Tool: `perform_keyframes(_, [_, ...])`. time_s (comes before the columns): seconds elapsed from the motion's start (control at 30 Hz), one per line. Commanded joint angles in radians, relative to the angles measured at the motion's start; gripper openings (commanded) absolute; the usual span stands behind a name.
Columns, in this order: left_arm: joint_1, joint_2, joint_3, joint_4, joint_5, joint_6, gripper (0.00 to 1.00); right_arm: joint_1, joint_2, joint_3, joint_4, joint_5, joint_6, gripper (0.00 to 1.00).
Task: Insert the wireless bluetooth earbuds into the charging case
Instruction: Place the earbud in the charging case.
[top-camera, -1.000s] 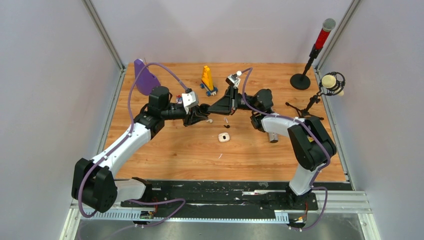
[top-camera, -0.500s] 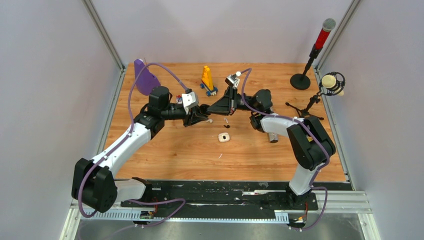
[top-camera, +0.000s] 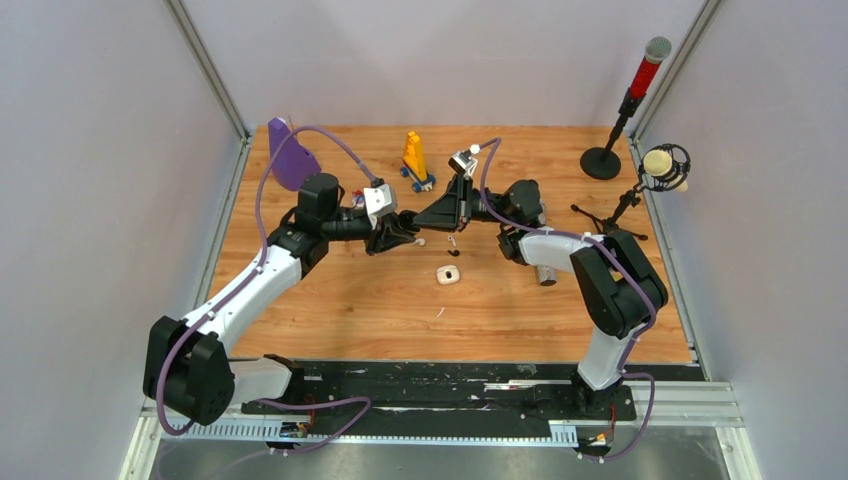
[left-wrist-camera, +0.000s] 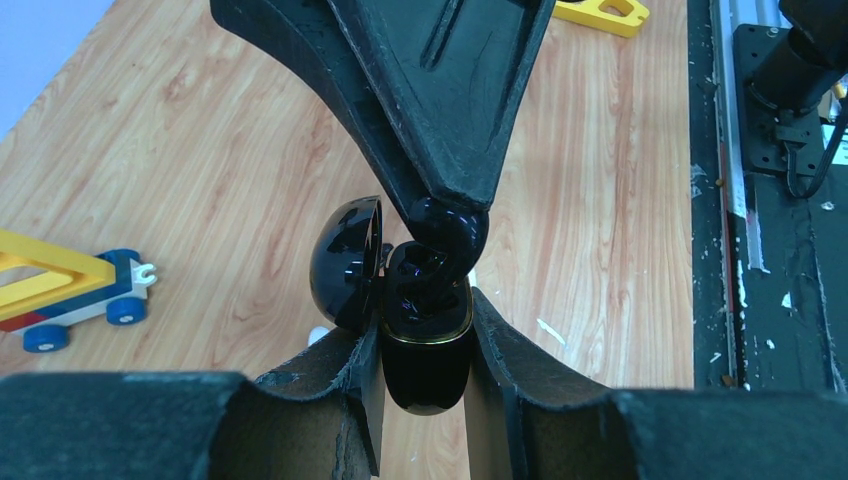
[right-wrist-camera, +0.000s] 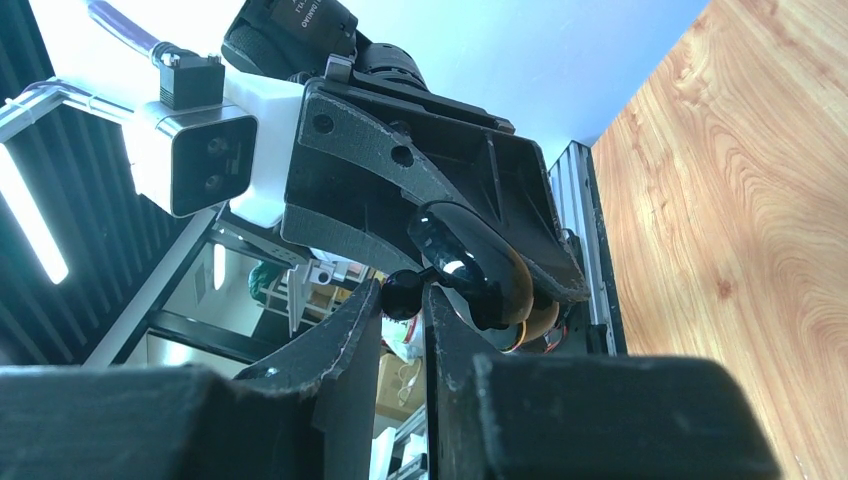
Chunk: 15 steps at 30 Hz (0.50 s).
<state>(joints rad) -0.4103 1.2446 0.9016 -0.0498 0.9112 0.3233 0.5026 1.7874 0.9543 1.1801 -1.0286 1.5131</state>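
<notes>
One earbud (right-wrist-camera: 403, 293) in right pincer (right-wrist-camera: 401, 306) touches open case (left-wrist-camera: 425, 365).

From the left wrist, we see most of the black charging case (left-wrist-camera: 428, 345). Its lower body is between the fingers of the left gripper (left-wrist-camera: 425, 312), which clamp it. The case hides the lower end of the black earbud (left-wrist-camera: 440, 240) the right gripper pinches, so we cannot tell how deep the bud sits in the case. A white object (left-wrist-camera: 318, 335) peeks from behind 1 finger, too hidden to name. The yellow toy (left-wrist-camera: 60, 285) is cut off by the left edge. In the top view, case and bud are too small and dark to separate from the fingers. From the right wrist, the open lid (right-wrist-camera: 470, 262) blocks the case's inside.
</notes>
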Motion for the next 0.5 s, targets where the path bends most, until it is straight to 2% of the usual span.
perform_keyframes(0.0, [-0.012,-0.027,0.019,0.023,0.032,0.025,0.12,0.031,0.023,0.017,0.055,0.025,-0.004,0.13])
perform_keyframes(0.47, [-0.013,-0.031,0.029,0.002,0.031,0.040,0.12,0.049,0.029,0.014,0.010,0.027,-0.033,0.13])
